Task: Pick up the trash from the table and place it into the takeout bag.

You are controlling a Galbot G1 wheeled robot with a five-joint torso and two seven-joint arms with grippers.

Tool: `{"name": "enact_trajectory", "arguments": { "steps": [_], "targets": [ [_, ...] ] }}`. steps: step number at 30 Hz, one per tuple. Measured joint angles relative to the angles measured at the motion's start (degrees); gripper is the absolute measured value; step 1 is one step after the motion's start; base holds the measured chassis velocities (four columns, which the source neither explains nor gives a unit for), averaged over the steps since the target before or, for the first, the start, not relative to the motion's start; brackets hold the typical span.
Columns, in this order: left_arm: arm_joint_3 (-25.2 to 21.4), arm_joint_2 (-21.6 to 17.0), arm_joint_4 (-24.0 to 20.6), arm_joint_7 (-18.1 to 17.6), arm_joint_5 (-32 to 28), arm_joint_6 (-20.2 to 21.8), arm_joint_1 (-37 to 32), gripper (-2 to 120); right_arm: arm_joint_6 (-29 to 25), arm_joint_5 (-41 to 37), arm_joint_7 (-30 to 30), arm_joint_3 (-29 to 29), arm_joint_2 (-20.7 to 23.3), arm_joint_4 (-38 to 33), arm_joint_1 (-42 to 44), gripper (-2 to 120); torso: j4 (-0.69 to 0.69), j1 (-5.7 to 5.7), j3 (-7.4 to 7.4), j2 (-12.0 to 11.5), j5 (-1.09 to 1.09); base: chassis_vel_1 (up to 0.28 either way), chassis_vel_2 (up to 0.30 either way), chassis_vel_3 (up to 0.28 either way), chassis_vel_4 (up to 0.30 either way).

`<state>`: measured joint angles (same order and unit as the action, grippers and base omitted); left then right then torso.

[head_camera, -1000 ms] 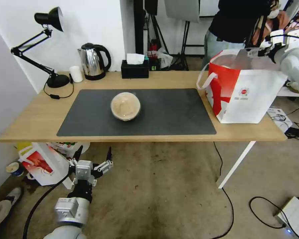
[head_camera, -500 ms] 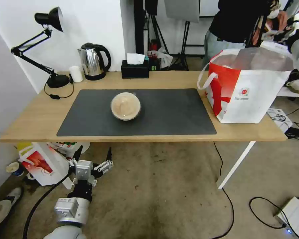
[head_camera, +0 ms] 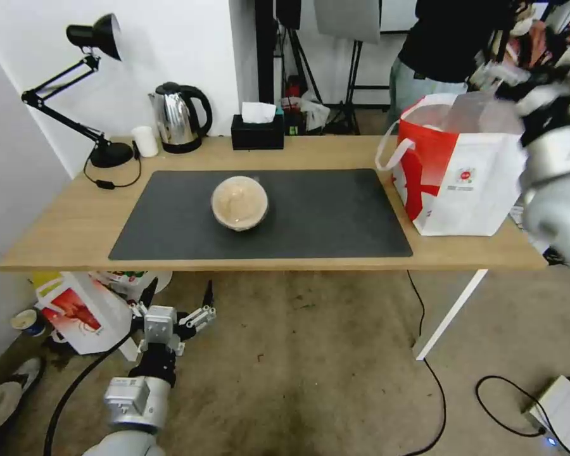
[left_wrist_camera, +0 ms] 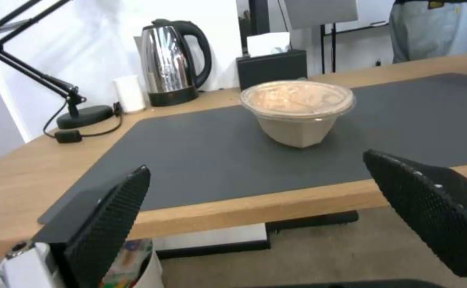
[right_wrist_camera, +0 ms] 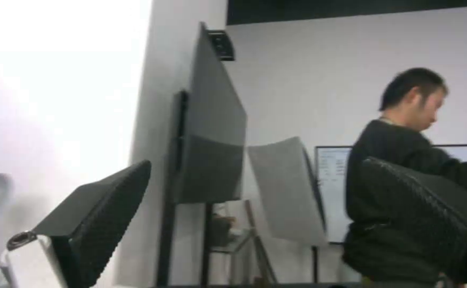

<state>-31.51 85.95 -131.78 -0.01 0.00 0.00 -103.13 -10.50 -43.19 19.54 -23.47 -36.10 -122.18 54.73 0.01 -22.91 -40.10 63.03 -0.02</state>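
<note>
From my remote station I see the left end effector [head_camera: 176,303] low in front of the table's [head_camera: 63,228] near edge, over the floor, its two black ribbed fingers [left_wrist_camera: 111,216] spread wide with nothing between them. Just left of it on the floor stands a smaller red-and-white bag [head_camera: 82,313] printed with a crayfish. On the light-wood table, at the back left, are a black desk lamp [head_camera: 92,95], a small plain white cup [head_camera: 145,140], a shiny steel kettle [head_camera: 178,117] with a black handle, and a black tissue box [head_camera: 257,132]. A dark grey matte mat [head_camera: 323,215] covers the middle, and left of its centre sits the round beige-brown container [head_camera: 239,202], a tapered paper-like bowl under a clear domed lid with pale contents I cannot identify. At the table's right end stands the takeout bag [head_camera: 472,190], white and red with a small red logo, white loop handles and a silver foil lining, its mouth open; what lies inside I cannot tell. The right end effector [head_camera: 525,69] is raised beside and above the bag's far right rim, blurred in the head view; the right wrist view shows its black textured fingers [right_wrist_camera: 105,212] spread apart and empty.
</note>
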Motion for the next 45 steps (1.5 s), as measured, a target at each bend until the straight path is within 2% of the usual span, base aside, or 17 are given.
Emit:
{"name": "enact_trajectory", "arguments": {
  "steps": [2, 7, 8, 12, 15, 16, 17, 21, 26, 31, 38, 45],
  "targets": [
    [0.0, 0.0, 0.0, 0.0, 0.0, 0.0, 0.0, 100, -0.3, 1.8, -0.1, -0.5, -1.4, -1.6, 3.1, 100, 0.00, 0.00, 0.00, 0.0, -0.01, 0.000, 0.000, 0.000, 0.000],
    [0.0, 0.0, 0.0, 0.0, 0.0, 0.0, 0.0, 100, -2.5, 11.9, -1.8, -0.4, -9.4, -6.9, 17.8, 100, -0.02, 0.00, 0.00, 0.0, 0.01, 0.000, 0.000, 0.000, 0.000],
    [0.0, 0.0, 0.0, 0.0, 0.0, 0.0, 0.0, 100, -2.5, 11.9, -1.8, -0.4, -9.4, -6.9, 17.8, 100, -0.02, 0.00, 0.00, 0.0, 0.01, 0.000, 0.000, 0.000, 0.000],
    [0.0, 0.0, 0.0, 0.0, 0.0, 0.0, 0.0, 100, -4.9, 20.4, -2.3, 1.3, -15.5, -8.9, 24.9, 100, -0.01, 0.00, 0.00, 0.0, 0.01, 0.000, 0.000, 0.000, 0.000],
    [0.0, 0.0, 0.0, 0.0, 0.0, 0.0, 0.0, 100, -6.2, 23.6, -2.8, 2.3, -17.7, -9.1, 27.4, 100, -0.01, 0.00, 0.00, 0.0, 0.00, 0.000, 0.000, 0.000, 0.000],
    [0.0, 0.0, 0.0, 0.0, 0.0, 0.0, 0.0, 100, -7.7, 26.7, -3.1, 3.8, -20.1, -9.0, 29.8, 100, -0.01, 0.00, 0.00, 0.0, 0.01, 0.000, 0.000, 0.000, 0.000],
    [0.0, 0.0, 0.0, 0.0, 0.0, 0.0, 0.0, 100, -7.7, 26.7, -3.1, 3.8, -20.1, -9.0, 29.8, 100, -0.01, 0.00, 0.00, 0.0, 0.01, 0.000, 0.000, 0.000, 0.000],
    [0.0, 0.0, 0.0, 0.0, 0.0, 0.0, 0.0, 100, -11.5, 32.7, -4.0, 6.9, -26.2, -7.0, 35.0, 100, -0.01, 0.00, 0.00, 0.0, 0.01, 0.000, 0.000, 0.000, 0.000],
    [0.0, 0.0, 0.0, 0.0, 0.0, 0.0, 0.0, 100, -13.8, 35.8, -4.2, 8.8, -29.3, -5.1, 37.5, 100, -0.01, 0.00, 0.00, 0.0, 0.01, 0.000, 0.000, 0.000, 0.000],
    [0.0, 0.0, 0.0, 0.0, 0.0, 0.0, 0.0, 100, -14.8, 37.4, -4.2, 9.4, -30.4, -4.2, 38.4, 100, -0.01, 0.00, -0.01, 0.0, 0.02, 0.000, 0.000, 0.000, 0.000],
    [0.0, 0.0, 0.0, 0.0, 0.0, 0.0, 0.0, 100, -17.8, 43.4, -3.6, 10.6, -32.7, -1.1, 40.6, 100, -0.01, -0.01, -0.01, 0.0, 0.01, 0.000, 0.000, 0.000, 0.000],
    [0.0, 0.0, 0.0, 0.0, 0.0, 0.0, 0.0, 100, -19.4, 44.9, -3.5, 10.7, -33.8, 1.0, 40.8, 100, -0.01, -0.01, -0.01, 0.0, 0.02, 0.000, 0.000, 0.000, 0.000]
  ]
}}
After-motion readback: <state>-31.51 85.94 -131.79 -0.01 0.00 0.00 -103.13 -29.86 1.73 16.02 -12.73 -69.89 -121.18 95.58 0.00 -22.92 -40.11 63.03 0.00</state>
